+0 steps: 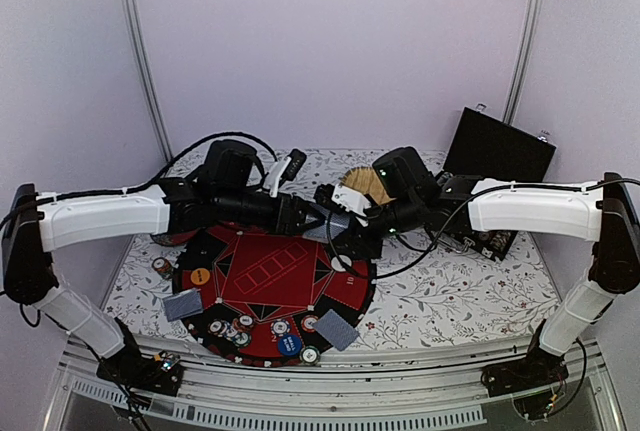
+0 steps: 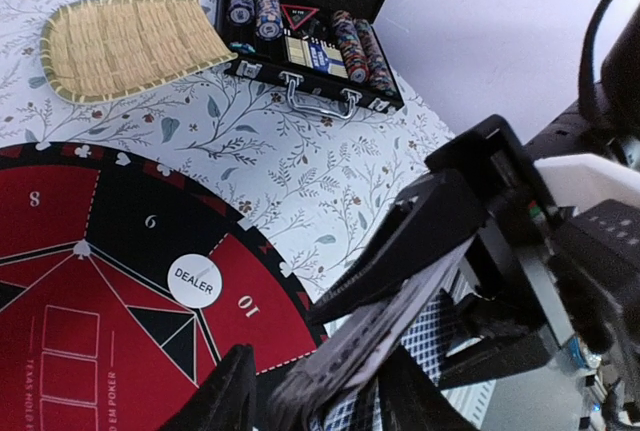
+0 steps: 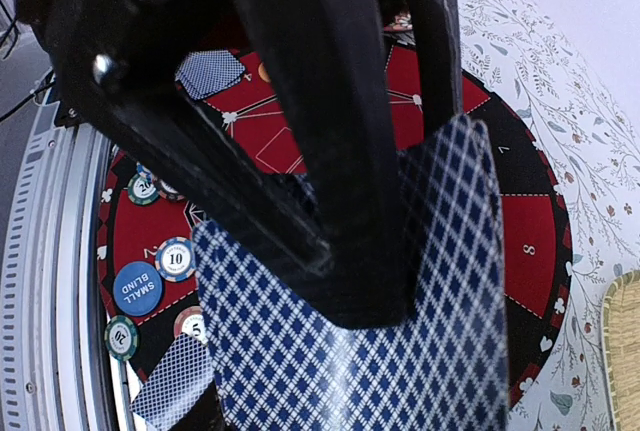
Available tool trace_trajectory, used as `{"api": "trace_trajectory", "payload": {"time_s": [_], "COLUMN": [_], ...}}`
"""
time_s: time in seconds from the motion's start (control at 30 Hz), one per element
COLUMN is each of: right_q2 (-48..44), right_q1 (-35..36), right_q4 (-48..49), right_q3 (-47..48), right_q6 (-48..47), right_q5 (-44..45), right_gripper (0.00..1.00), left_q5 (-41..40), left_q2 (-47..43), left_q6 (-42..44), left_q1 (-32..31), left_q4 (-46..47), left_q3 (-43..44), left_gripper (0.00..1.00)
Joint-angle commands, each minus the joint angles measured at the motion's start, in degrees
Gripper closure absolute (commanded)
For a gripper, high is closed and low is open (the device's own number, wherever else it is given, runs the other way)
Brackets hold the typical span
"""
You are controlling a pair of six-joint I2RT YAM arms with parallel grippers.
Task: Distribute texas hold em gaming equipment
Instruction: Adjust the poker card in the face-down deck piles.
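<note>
Both grippers meet over the far right part of the round red poker mat (image 1: 262,273). My left gripper (image 1: 306,218) is closing on a deck of blue-backed playing cards (image 2: 372,346), seen edge-on between its fingers (image 2: 232,393). My right gripper (image 1: 347,230) straddles the deck's other end and is closed on a blue diamond-backed card (image 3: 350,361). A white DEALER button (image 2: 194,280) lies on the mat. Dealt cards (image 1: 183,304) (image 1: 337,330) and chips (image 1: 240,332) and a blue button (image 1: 288,344) lie along the mat's near rim, and an orange chip lies on the mat's left side.
An oval straw tray (image 2: 130,41) lies behind the mat. An open black case (image 2: 310,31) with chip stacks stands at the back right. One chip (image 1: 162,267) lies off the mat's left edge. The table has a floral cloth (image 1: 450,296).
</note>
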Motion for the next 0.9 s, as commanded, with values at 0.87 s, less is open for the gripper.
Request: {"api": "trace_trajectory", "payload": {"time_s": [0.87], "right_q2": [-1.0], "right_q1": [0.2], "right_q4": [-0.4], "right_q3": [1.0], "right_q6": [-0.6], "right_q5": [1.3], "right_gripper": [0.56], "left_q5": [-2.2], "left_q2": [-6.0], "left_q6": [2.4], "left_q1": [1.4], "left_q4": [-4.2], "left_q3": [-0.3], "left_gripper": [0.44]}}
